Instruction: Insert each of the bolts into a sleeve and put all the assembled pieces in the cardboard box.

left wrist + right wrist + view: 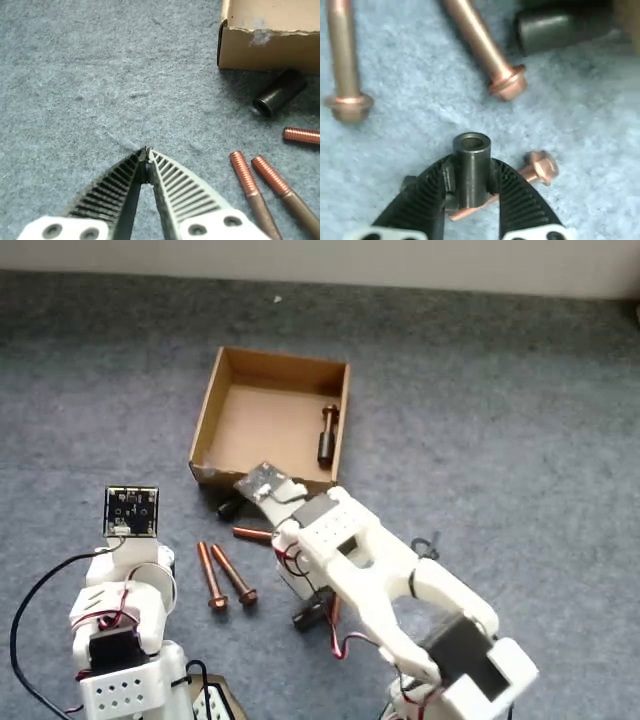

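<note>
Closest to the lens in the right wrist view, the right gripper had its fingers clamped on a dark sleeve, one ribbed finger on each side. The sleeve's long axis ran in line with the fingers, and its open bore stood out past their tips. A crosswise bolt lay on the grey tabletop just behind the sleeve, its head out to one side.

Between the two arms, an inner bolt and an outer bolt lay side by side. Their heads pointed toward the arms and their threaded ends toward the cardboard box. The left gripper hung over bare tabletop with its fingers pressed together on nothing, and those threaded ends were near it. That arm looked the nearer to the pair. A shank would have to be turned into line with the held bore before it could enter.

One assembled piece lay inside the box against a side wall. A second sleeve lay just outside the box's near wall, with a fourth bolt close by.
</note>
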Controlling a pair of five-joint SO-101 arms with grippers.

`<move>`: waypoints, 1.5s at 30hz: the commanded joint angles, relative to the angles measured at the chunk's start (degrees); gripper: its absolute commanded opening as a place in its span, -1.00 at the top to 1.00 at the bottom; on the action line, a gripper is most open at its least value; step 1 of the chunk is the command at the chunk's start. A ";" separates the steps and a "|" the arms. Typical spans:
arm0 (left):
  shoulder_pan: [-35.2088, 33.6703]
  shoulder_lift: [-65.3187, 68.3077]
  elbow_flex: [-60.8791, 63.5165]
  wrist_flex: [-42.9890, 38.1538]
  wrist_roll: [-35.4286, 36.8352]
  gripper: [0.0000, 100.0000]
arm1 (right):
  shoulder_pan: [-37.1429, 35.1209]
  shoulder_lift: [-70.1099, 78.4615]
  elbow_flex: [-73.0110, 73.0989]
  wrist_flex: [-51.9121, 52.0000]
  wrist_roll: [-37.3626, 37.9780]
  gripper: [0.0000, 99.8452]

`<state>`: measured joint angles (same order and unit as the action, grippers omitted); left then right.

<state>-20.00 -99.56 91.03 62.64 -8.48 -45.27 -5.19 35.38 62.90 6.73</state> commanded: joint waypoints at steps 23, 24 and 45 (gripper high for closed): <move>16.84 12.00 -20.00 1.23 -16.62 0.79 | 36.35 -21.32 18.59 -34.68 -30.24 0.99; 18.07 15.78 -22.37 1.67 -17.49 0.79 | 37.32 -21.32 20.09 -37.05 -30.24 0.99; 42.15 80.13 -51.91 7.56 -34.64 0.73 | 40.75 -21.32 24.31 -43.38 -30.24 0.99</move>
<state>19.03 -25.27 44.44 69.93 -42.86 -5.27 -24.00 60.00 20.88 -22.90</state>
